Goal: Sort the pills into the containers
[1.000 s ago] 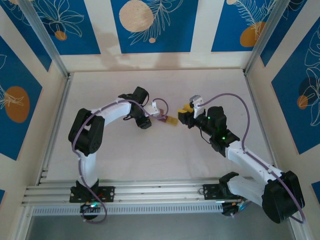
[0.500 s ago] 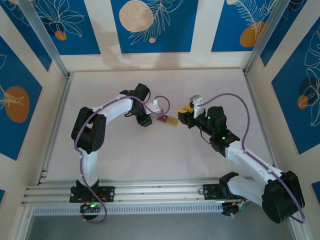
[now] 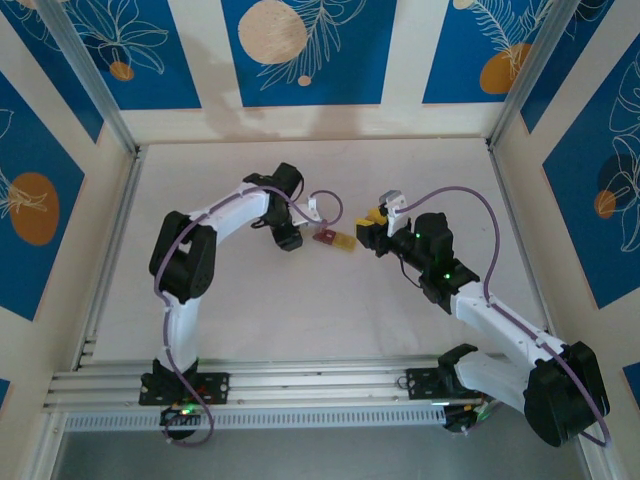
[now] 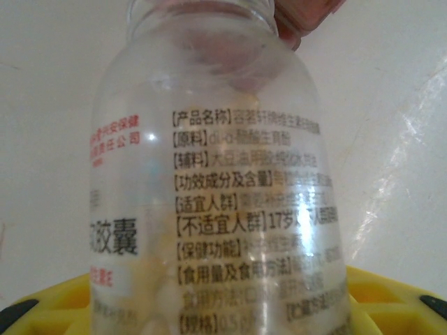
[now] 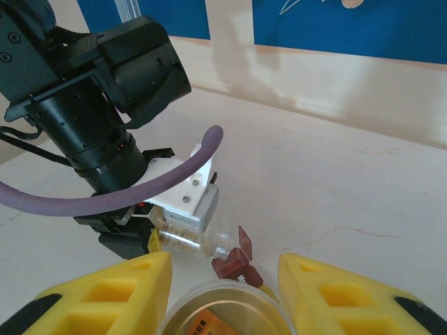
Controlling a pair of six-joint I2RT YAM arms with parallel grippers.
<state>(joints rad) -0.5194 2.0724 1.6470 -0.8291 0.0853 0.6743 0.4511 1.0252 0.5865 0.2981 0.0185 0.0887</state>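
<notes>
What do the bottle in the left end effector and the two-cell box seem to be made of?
The bottle: clear glossy plastic or glass; background shows through and a highlight glints on its printed wall. The two-cell box: translucent, probably plastic, one cell dark red, one yellow-tan; finish too small to judge.

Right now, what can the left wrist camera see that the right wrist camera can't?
Left wrist camera: the black and red print on the clear bottle, very close. Right wrist camera: the left arm holding that bottle tipped sideways, and a round jar in the right pincer. Both: the bottle with its mouth next to the dark red cell.
</notes>
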